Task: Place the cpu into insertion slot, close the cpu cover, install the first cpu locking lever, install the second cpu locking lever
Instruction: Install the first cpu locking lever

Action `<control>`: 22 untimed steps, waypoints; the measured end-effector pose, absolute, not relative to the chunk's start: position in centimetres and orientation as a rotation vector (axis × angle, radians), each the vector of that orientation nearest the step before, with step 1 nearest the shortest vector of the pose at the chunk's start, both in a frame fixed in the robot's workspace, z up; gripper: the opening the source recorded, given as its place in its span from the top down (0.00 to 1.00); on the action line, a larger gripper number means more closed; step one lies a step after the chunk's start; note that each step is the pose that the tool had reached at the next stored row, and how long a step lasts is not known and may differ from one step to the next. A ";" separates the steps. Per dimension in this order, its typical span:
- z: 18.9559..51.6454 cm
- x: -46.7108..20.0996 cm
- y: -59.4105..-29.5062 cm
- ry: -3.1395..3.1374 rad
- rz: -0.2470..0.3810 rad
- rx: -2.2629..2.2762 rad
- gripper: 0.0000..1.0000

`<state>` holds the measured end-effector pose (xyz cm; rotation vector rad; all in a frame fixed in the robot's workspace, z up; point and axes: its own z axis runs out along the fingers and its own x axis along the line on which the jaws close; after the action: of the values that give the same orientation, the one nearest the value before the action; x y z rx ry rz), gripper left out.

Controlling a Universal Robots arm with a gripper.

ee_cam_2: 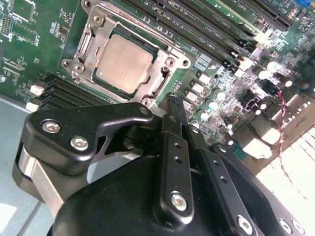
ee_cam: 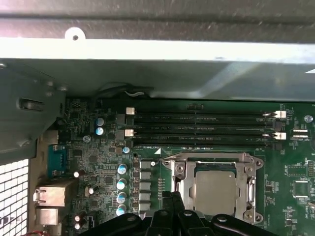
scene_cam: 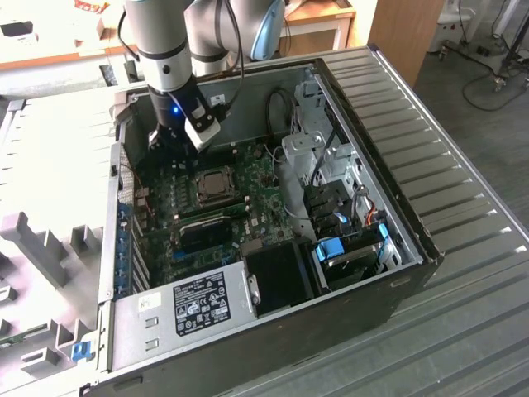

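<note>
The cpu [ee_cam_2: 123, 64] [ee_cam: 215, 191], a silver-tan square, lies in the insertion slot [ee_cam_2: 153, 78] on the green motherboard. The grey metal cpu cover [ee_cam_2: 101, 24] [ee_cam: 183, 183] lies flat around the chip, which shows through its window. In the exterior view the socket [scene_cam: 216, 184] sits mid-board, with my gripper [scene_cam: 169, 147] up and to its left in that view. In both wrist views my gripper [ee_cam_2: 175, 104] [ee_cam: 172, 196] hovers just off one corner of the socket, with its black fingers pressed together and holding nothing. I cannot tell how the locking levers stand.
Long black memory slots [ee_cam: 202, 128] run beside the socket, near the case's grey wall [ee_cam: 157, 73]. A long black card [scene_cam: 207, 233] lies below the socket in the exterior view. Drive cages and cables [scene_cam: 339, 198] stand on the exterior view's right, with the power supply [scene_cam: 194, 302] at the front.
</note>
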<state>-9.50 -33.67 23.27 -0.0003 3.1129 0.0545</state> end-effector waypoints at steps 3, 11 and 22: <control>23.6 -9.5 -33.7 3.113 0.055 0.000 0.90; 23.7 -9.5 -33.7 3.113 0.055 0.000 0.90; 23.7 -10.2 -33.7 3.110 0.054 -0.001 0.90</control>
<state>-10.22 -33.66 23.73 -0.0005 3.1099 0.0545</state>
